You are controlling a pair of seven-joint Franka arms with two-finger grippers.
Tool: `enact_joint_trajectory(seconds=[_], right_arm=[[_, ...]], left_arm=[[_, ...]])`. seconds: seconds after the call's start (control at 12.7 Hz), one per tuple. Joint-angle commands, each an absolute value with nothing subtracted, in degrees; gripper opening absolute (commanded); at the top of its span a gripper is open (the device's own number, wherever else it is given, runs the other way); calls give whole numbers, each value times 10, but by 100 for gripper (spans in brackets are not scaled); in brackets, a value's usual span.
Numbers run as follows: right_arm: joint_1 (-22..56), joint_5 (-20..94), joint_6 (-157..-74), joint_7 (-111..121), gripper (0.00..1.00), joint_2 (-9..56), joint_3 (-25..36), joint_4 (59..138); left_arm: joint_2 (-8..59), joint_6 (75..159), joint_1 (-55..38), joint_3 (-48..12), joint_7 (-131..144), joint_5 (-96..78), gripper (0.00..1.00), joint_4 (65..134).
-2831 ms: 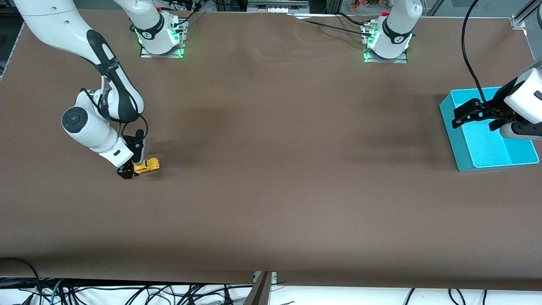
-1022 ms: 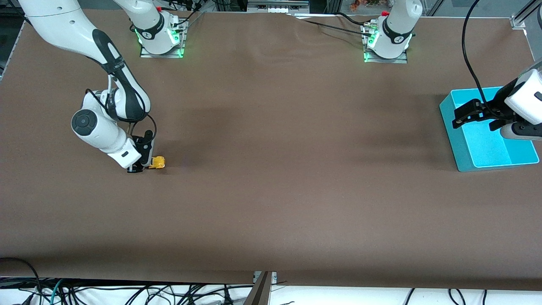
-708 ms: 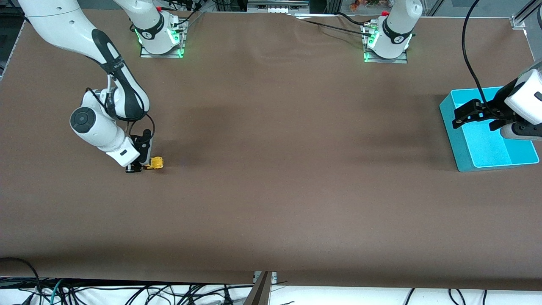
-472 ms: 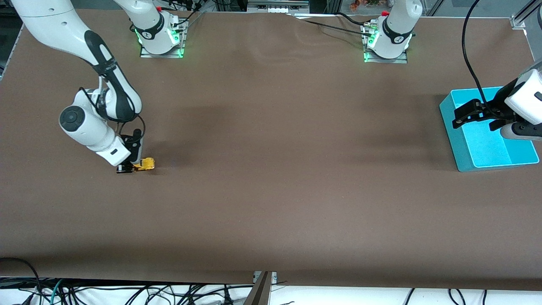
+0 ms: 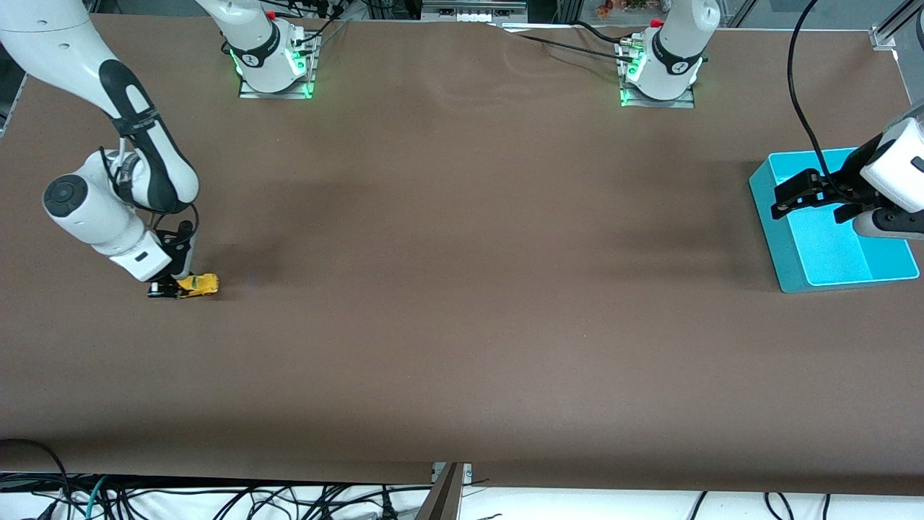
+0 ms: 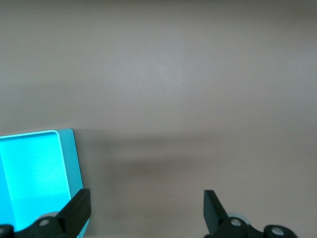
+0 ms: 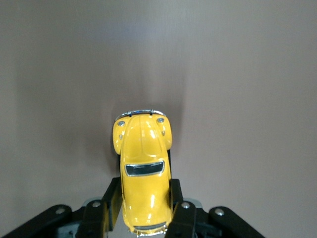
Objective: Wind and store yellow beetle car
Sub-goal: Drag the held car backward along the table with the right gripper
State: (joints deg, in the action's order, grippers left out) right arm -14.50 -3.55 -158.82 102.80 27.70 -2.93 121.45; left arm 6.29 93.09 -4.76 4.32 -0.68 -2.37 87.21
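The yellow beetle car (image 5: 198, 284) sits low on the brown table near the right arm's end, its nose pointing toward the left arm's end. My right gripper (image 5: 179, 287) is shut on the car's rear half. In the right wrist view the car (image 7: 143, 173) shows from above, with a finger (image 7: 175, 198) pressed on each side. My left gripper (image 5: 794, 198) is open and empty, held over the rim of the blue bin (image 5: 837, 249). In the left wrist view its fingers (image 6: 214, 208) stand wide apart over bare table beside the bin (image 6: 34, 173).
The blue bin stands at the left arm's end of the table. A wide stretch of brown table lies between the car and the bin. Cables hang below the table's front edge (image 5: 216, 498).
My right gripper has dragged the car backward along the table toward the right arm's end. The left arm has not moved.
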Motion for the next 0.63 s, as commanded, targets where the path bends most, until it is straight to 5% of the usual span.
enact_joint_trajectory(seconds=[0.0, 0.16, 0.24, 0.31, 0.39, 0.55], right_arm=[[-170, -40, -1596, 1042, 30, 316, -32, 1208], [-170, -40, -1596, 1042, 33, 320, -32, 1204], [-169, -40, -1596, 1041, 45, 321, -33, 1202], [-169, -38, -1596, 1039, 89, 321, -34, 1201], [-169, -38, -1593, 1038, 100, 321, -35, 1196], [-166, -36, -1590, 1035, 100, 316, -39, 1193]], left_arm=[[69, 919, -43, 41, -7, -36, 100, 858], [69, 919, -43, 41, -7, -36, 100, 858], [69, 919, -43, 41, -7, -36, 100, 858], [69, 919, -43, 41, -7, -36, 100, 858], [69, 919, -43, 41, -7, -36, 100, 858], [69, 919, -43, 41, -7, -36, 100, 858]])
